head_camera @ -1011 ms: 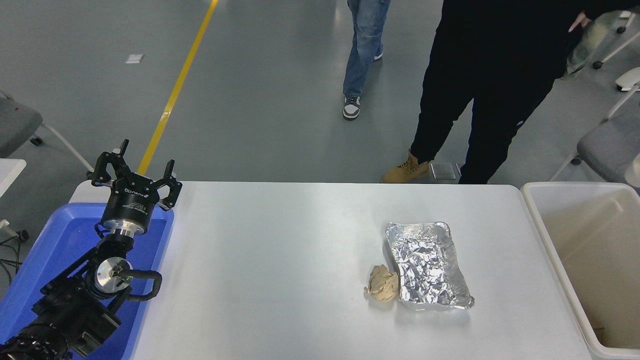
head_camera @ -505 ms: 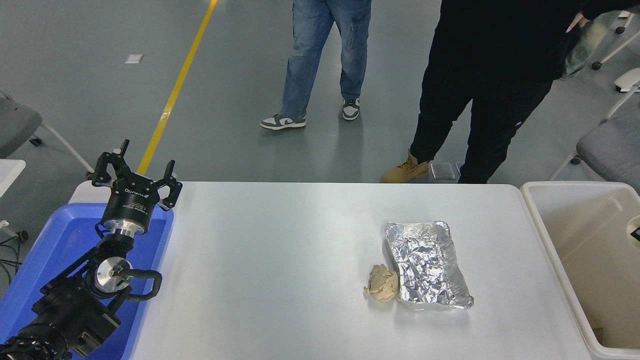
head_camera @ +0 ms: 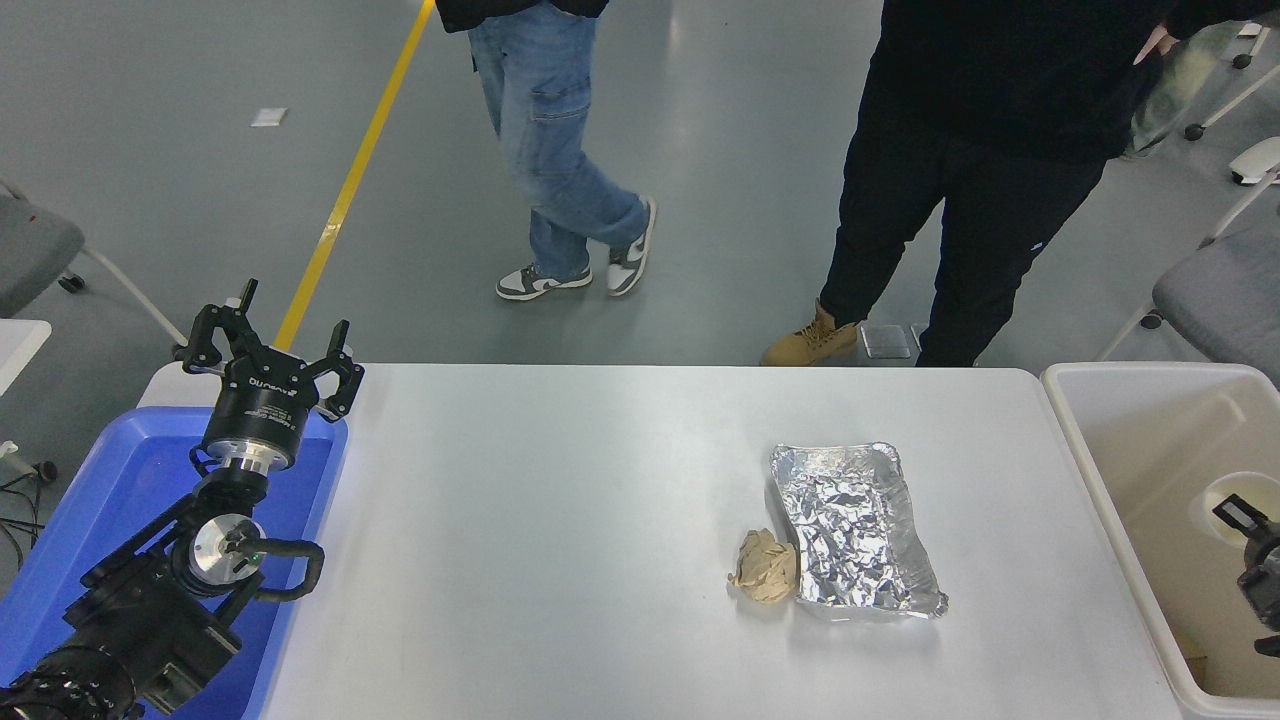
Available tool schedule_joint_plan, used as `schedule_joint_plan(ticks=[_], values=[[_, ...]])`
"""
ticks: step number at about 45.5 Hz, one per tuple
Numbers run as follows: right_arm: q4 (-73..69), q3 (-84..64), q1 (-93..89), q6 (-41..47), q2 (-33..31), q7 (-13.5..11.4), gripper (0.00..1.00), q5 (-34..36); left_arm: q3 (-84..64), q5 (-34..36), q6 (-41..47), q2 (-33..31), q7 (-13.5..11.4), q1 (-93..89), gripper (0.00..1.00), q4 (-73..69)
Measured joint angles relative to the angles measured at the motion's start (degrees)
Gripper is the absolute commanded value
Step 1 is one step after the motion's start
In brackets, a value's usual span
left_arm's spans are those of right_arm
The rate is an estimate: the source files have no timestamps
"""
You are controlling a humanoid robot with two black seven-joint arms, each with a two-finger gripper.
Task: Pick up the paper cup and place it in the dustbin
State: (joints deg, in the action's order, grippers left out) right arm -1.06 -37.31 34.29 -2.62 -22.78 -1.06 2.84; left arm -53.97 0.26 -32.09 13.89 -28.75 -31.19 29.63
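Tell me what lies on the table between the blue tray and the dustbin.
In the head view, between the blue tray and the dustbin, a crumpled brown paper ball lies beside a foil tray; the rest of the white table is bare.

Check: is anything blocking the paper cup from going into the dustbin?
Nothing visible. The paper cup is already over the open dustbin at the right gripper; the foil tray lies well aside on the table.

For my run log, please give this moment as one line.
right tool: over dustbin, grip state unclear | paper cup: at tool, above bin interior | left tool: parked, open
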Motion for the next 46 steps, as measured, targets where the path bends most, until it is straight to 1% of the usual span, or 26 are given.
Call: schedule_joint_plan(ticks=[1, 15, 23, 35, 41, 46], values=[[0.0, 0.07, -0.02, -0.08, 0.0, 0.0, 1.0, 0.03, 0.0, 0.0, 0.0, 0.0, 0.0, 0.0, 0.98, 0.0], [-1.74, 0.07, 1.14, -0.58, -0.54, 0.0, 1.0, 0.36, 0.0, 0.01, 0.0, 0.0, 0.0, 0.0, 0.98, 0.0], [-6.25, -3.32, 7.39, -0.45, -2.33, 0.0, 1.0, 0.39, 0.0, 0.01, 0.0, 0.01, 0.03, 0.0, 0.98, -0.01], [-19.99, -19.26, 26.36, 0.02, -3.15, 0.0, 1.0, 0.22, 0.0, 0.01, 0.0, 0.0, 0.09, 0.0, 0.98, 0.02], [-26.41, -25.29, 36.0, 2.46, -0.86, 0.0, 1.0, 0.08, 0.05, 0.01, 0.0, 0.0, 0.09, -0.01, 0.98, 0.03], [-31.42, -28.46, 43.7, 7.46, 1.82, 0.01, 1.0, 0.06, 0.09, 0.01, 0.01, 0.0, 0.09, -0.02, 0.98, 0.03]])
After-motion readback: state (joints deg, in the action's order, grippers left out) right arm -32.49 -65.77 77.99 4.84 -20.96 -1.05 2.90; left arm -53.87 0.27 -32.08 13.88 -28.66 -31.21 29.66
